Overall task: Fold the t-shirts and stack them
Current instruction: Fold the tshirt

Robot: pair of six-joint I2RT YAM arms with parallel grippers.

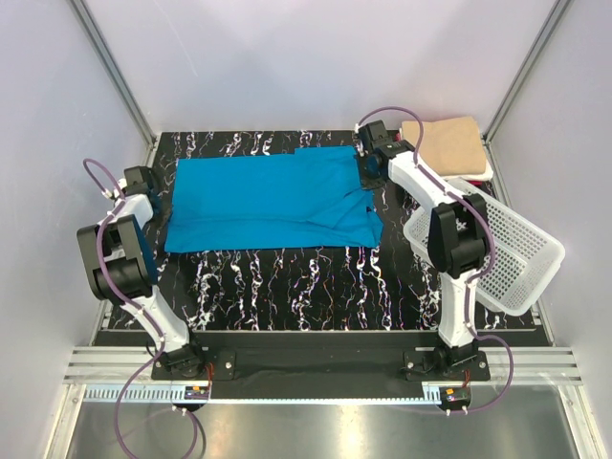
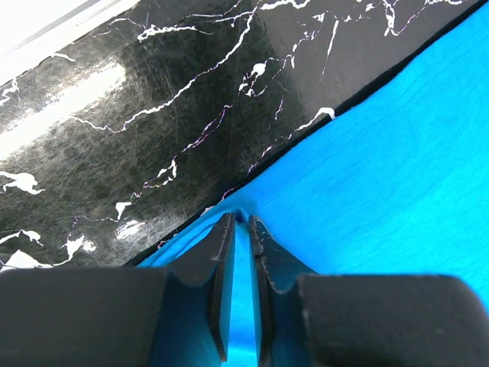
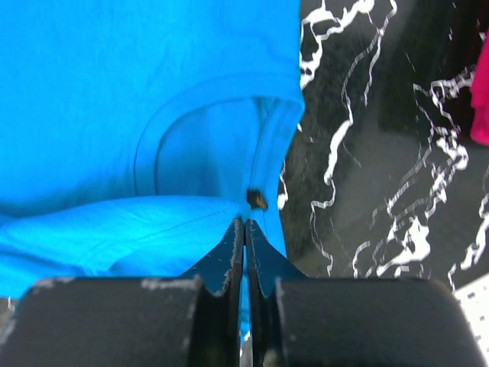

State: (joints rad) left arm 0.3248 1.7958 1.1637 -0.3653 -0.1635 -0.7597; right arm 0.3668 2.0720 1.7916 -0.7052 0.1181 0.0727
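A turquoise-blue t-shirt (image 1: 268, 201) lies folded flat across the back of the black marbled table (image 1: 287, 287). My left gripper (image 1: 166, 207) is at the shirt's left edge. In the left wrist view its tips (image 2: 241, 219) stand a narrow gap apart, with a ridge of blue cloth (image 2: 382, 168) between them. My right gripper (image 1: 369, 174) is at the shirt's upper right corner, by the collar. Its tips (image 3: 244, 222) are pressed together in the air above the blue cloth (image 3: 114, 92). A folded tan t-shirt (image 1: 445, 143) tops a small stack at the back right, with a red one (image 3: 481, 99) showing under it.
A white perforated basket (image 1: 497, 249) lies tilted at the table's right edge, beside the right arm; its corner (image 3: 474, 298) shows in the right wrist view. Grey walls and metal posts close in the back and sides. Bare marbled table lies between the shirt and the arm bases.
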